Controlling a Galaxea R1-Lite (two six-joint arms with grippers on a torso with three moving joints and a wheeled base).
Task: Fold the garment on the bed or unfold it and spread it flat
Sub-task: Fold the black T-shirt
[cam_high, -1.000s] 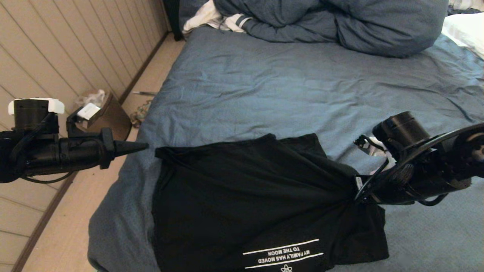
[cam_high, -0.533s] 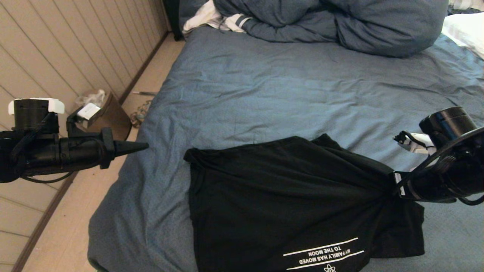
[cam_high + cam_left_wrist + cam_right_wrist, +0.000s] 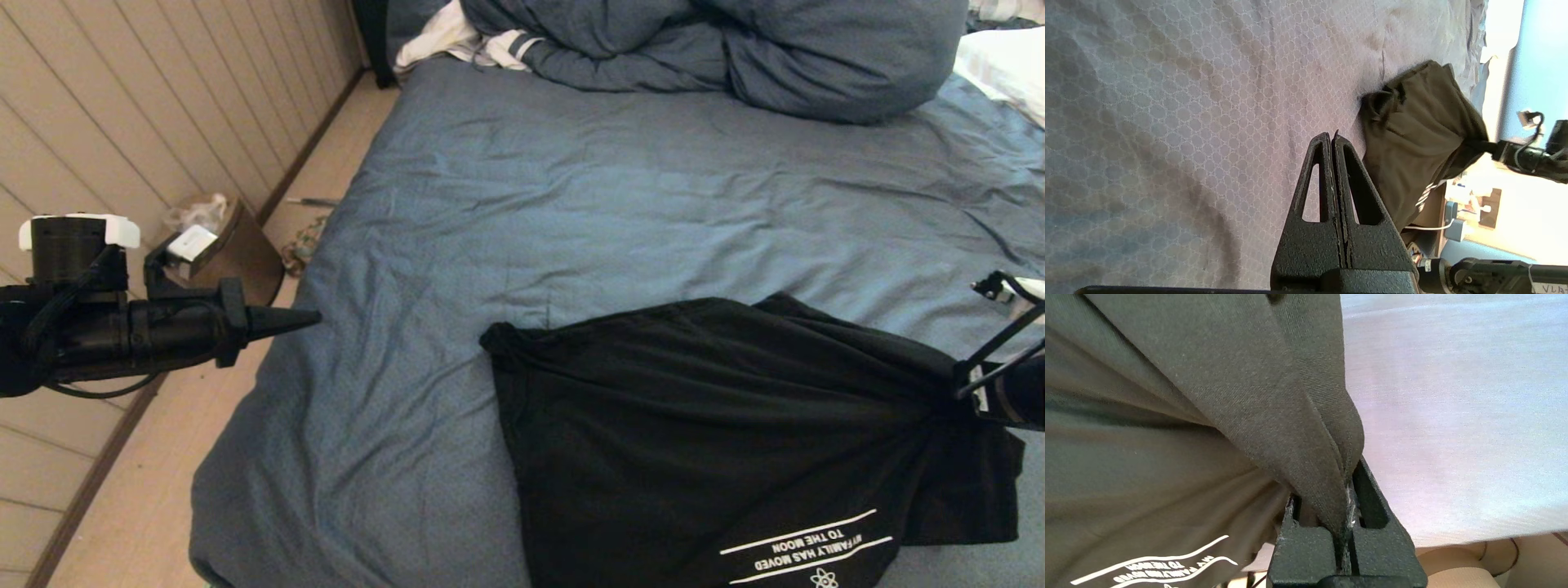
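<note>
Right gripper (image 3: 1347,498): it was seen clamped on a bunched fold of the garment (image 3: 718,441), the cloth drawn tight between the two dark fingers (image 3: 1372,506); in the head view only its tip (image 3: 971,392) showed, at the right edge of the frame.
Left gripper (image 3: 314,317): the fingers were pressed together with nothing between them, pointing level toward the bed from the left middle of the head view; in the left wrist view the tip (image 3: 1332,136) was held above bare sheet, apart from the shirt.
Garment: a black T-shirt was seen lying in the lower right of the head view, gathered into tension creases that fanned out from the pinched point at its right side.
Garment surface: mostly plain black cloth was shown; white lettering (image 3: 804,545) between two white lines was seen upside down near the bottom edge, with a small white atom-like mark below it.
Garment edge: the far left corner (image 3: 498,339) was seen rumpled on the sheet.
Bed (image 3: 571,204): a wrinkled slate-blue sheet was seen across most of the frame.
Duvet (image 3: 735,49): a bulky blue heap was seen at the top.
White clothing (image 3: 457,41): it was tucked beside the duvet, upper left of centre.
</note>
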